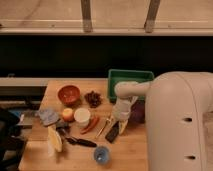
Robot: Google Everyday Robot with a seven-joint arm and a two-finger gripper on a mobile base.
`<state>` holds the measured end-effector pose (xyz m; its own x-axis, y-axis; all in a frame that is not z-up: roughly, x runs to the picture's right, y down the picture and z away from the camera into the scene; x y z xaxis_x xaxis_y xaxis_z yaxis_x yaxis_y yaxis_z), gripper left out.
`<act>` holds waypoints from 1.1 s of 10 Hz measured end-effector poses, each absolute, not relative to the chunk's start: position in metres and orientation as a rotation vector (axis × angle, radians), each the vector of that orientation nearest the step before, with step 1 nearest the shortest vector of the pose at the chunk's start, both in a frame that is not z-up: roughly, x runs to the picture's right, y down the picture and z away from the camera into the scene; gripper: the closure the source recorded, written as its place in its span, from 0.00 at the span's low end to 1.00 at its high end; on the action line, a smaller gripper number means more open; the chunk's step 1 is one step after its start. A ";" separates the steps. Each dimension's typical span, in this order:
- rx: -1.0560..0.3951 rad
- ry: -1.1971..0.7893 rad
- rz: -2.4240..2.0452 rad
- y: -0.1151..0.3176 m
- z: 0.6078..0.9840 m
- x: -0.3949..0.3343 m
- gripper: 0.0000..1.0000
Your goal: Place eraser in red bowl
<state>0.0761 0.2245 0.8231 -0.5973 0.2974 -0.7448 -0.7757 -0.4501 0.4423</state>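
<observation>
Camera view shows the gripper low over the surface, at the upper end of the eraser; whether it grips cannot be told. The red bowl sits well apart, up-left of the gripper.

You have one view, set high on the robot's side and tilted down across the bench toward the dark wall behind it. It looks from middle distance. The white arm fills your lower right, and the gripper hangs just right of centre.
</observation>
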 end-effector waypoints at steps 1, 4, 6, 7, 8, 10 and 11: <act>-0.772 1.042 2.085 0.224 0.822 0.076 0.97; -0.718 0.991 2.113 0.204 0.806 0.083 1.00; -0.633 0.928 2.136 0.166 0.781 0.090 1.00; -0.585 0.887 2.139 0.141 0.768 0.091 1.00; -0.543 0.843 2.134 0.115 0.760 0.088 1.00; -0.487 0.751 2.104 0.070 0.756 0.069 1.00; -0.468 0.710 2.073 0.052 0.759 0.055 1.00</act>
